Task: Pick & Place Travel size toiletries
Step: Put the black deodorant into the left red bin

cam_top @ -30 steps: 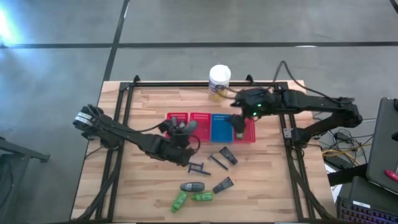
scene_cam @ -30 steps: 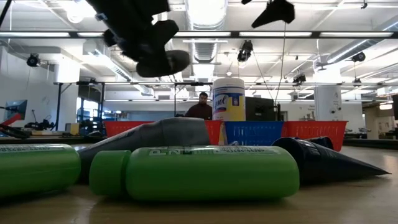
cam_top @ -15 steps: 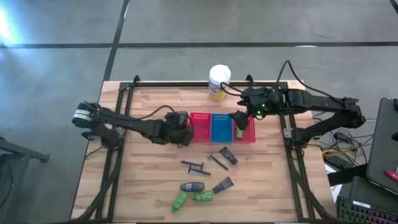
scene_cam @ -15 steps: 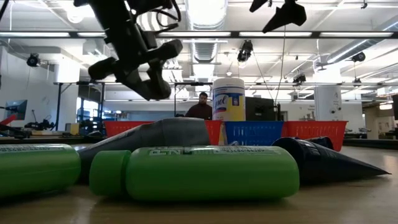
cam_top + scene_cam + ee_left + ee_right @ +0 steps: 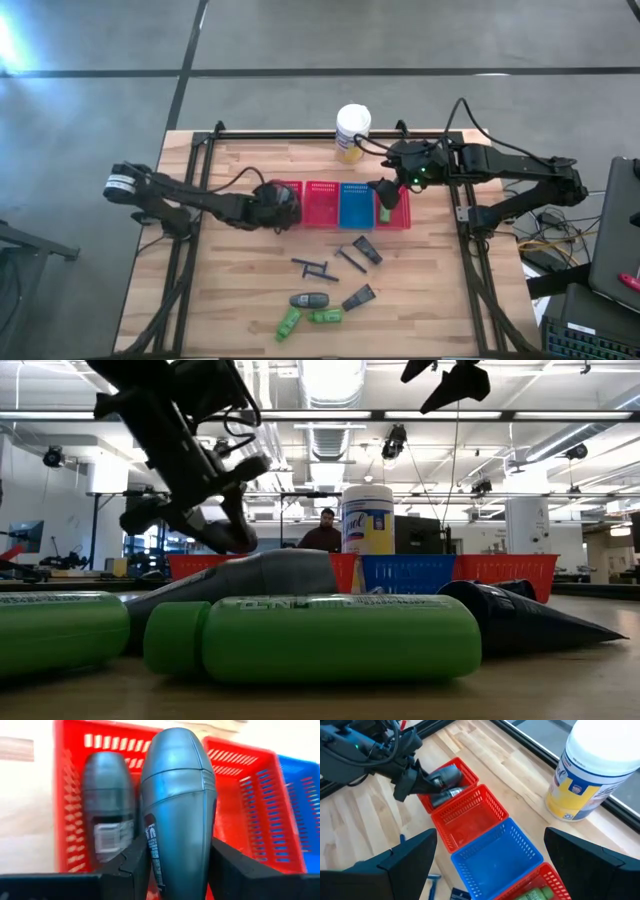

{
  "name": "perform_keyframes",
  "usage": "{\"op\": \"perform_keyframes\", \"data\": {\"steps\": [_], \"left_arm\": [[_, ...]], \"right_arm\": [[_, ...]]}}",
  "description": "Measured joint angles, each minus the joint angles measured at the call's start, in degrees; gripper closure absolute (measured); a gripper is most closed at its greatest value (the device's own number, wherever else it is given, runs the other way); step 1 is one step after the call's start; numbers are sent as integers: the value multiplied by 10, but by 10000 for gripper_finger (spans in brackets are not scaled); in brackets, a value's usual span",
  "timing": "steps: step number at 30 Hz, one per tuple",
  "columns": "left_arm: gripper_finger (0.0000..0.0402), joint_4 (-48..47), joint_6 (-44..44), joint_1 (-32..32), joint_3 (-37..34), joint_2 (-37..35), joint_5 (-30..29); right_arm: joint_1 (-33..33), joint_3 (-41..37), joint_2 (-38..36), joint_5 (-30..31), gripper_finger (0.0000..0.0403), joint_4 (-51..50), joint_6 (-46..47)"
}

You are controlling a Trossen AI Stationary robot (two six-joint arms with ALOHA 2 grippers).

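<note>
High view: four plastic mesh baskets in a row mid-table, leftmost red basket (image 5: 284, 189), second red basket (image 5: 322, 204), blue basket (image 5: 354, 206), rightmost red basket (image 5: 398, 212).

Left gripper (image 5: 272, 198) over leftmost red basket, clamped on a grey oval tube (image 5: 176, 795), fingers (image 5: 131, 865) pressing both its sides. Second grey oval tube w/ white barcode sticker (image 5: 107, 815) already lying inside that same basket, just beside the held one. Held tube not yet released, so counted as in progress, not placed.

Right gripper (image 5: 385, 196) above rightmost red basket, fingers spread wide apart per right wrist view, nothing between them. Bright green little bottle (image 5: 536, 894) lying in that basket. Blue basket and second red basket look bare inside in right wrist view.

Judged progress: roughly two items binned, a third about to go, majority left. Remaining on wood nearer front edge: thin dark sticks (image 5: 316, 269), dark flat wedge-shaped tube (image 5: 366, 250), another dark wedge tube (image 5: 359, 297), grey oval tube (image 5: 310, 300), two green bottles (image 5: 308, 319).

Writing: large white canister w/ yellow label (image 5: 352, 130) at back edge, blue lettering on it, only a fragment readable, not enough for a brand. Raised lettering on front green bottle (image 5: 340, 637) in low view, too faint to read. Sticker text on binned tube unreadable.
</note>
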Motion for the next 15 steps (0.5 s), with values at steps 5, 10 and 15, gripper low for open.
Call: {"op": "perform_keyframes", "data": {"steps": [5, 10, 15], "left_arm": [[244, 37, 40, 27, -7, 1, 1], [244, 37, 93, 51, -7, 1, 24], [243, 39, 95, 51, -7, 1, 36]], "right_arm": [[0, -4, 1, 5, 37, 1, -2], [0, -12, 1, 5, 37, 4, -1], [0, -15, 1, 5, 37, 6, -2]]}}
